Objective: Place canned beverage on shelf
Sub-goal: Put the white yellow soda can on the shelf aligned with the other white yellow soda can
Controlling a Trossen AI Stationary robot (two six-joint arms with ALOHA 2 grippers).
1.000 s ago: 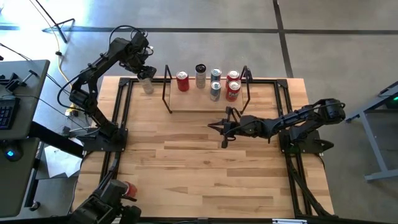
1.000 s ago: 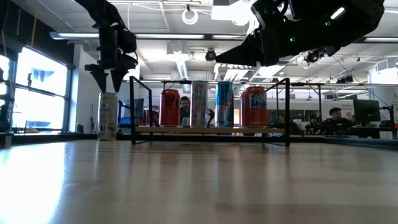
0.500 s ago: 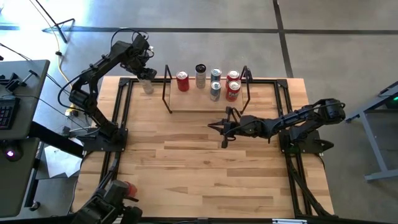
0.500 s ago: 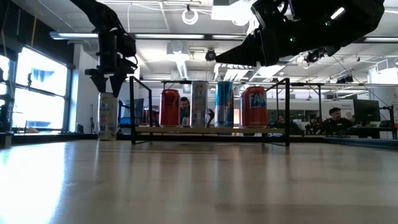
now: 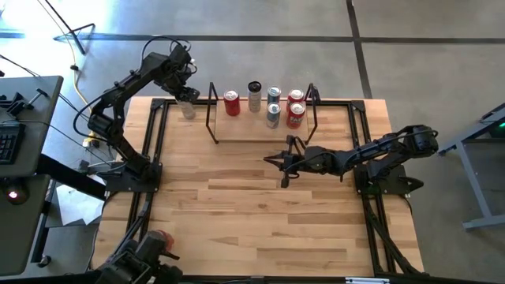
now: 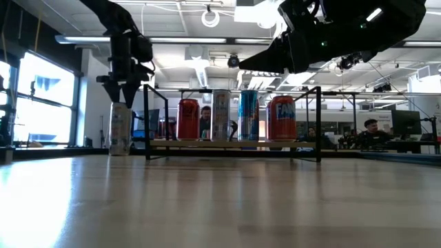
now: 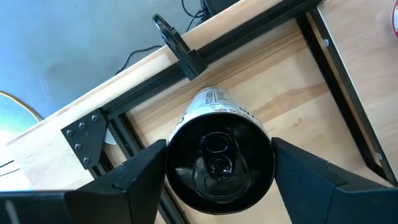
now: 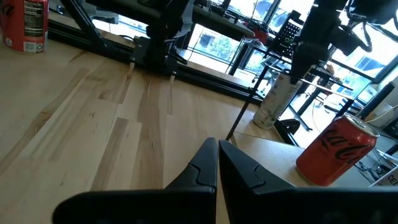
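Observation:
A tall white can [image 5: 187, 108] stands upright on the table at the far left, outside the shelf; it also shows in the low view [image 6: 120, 127]. My left gripper [image 6: 122, 102] is open and points down right over it, one finger on either side of the can's top [image 7: 217, 155]. The shelf [image 5: 237, 134], a light board in a black rod frame, stands at the far middle and carries several upright cans [image 5: 273, 114]. My right gripper [image 5: 268, 160] is shut and empty, hovering in front of the shelf; its wrist view shows the shut fingers [image 8: 217, 158].
Black rails [image 5: 154, 134] run along the table's left and right sides and its far edge. The shelf's left end has room beside the red can [image 5: 231, 103]. Another red can [image 8: 25, 25] stands on the table toward its left side. The table's near half is bare wood.
My left gripper has come down a little over the white can, so that its fingertips now stand at the level of the can's top. The can has stayed in place. My right arm has kept still.

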